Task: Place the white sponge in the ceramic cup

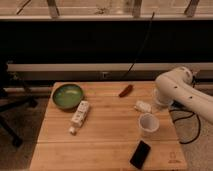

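The white sponge [142,106] lies on the wooden table [105,140], right of centre. The ceramic cup [148,124] stands upright just in front of it, with its mouth open and nothing showing inside. My gripper [153,105] is at the end of the white arm [177,87], which reaches in from the right. It sits well above the table at the sponge's right end, mostly hidden by the arm's wrist. It does not touch the sponge.
A green bowl [67,95] stands at the back left. A white labelled bottle [79,116] lies in front of it. A red elongated object [126,90] lies at the back. A black phone [140,154] lies near the front edge. An office chair [10,107] stands at left.
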`<state>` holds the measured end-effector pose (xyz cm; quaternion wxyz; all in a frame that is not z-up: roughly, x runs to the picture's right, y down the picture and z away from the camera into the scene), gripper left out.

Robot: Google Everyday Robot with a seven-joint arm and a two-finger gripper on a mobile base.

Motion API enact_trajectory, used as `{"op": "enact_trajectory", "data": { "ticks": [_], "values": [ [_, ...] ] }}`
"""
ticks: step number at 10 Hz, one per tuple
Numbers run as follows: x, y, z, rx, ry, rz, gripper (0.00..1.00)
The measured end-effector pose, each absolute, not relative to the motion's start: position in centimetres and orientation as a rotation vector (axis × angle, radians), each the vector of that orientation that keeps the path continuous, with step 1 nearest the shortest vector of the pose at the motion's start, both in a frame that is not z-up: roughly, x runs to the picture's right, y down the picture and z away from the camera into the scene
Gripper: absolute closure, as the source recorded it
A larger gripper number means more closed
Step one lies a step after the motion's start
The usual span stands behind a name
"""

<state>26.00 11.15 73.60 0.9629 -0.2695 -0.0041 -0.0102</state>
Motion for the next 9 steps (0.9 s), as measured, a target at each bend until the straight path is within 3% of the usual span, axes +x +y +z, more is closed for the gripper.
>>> {"op": "enact_trajectory", "data": {
  "ticks": [7, 9],
  "values": [
    [24.3, 6.1, 76.2, -0.520, -0.029, -0.033, 0.25],
    [23.6, 6.8, 78.6, -0.552, -0.021, -0.039, 0.20]
  ]
}}
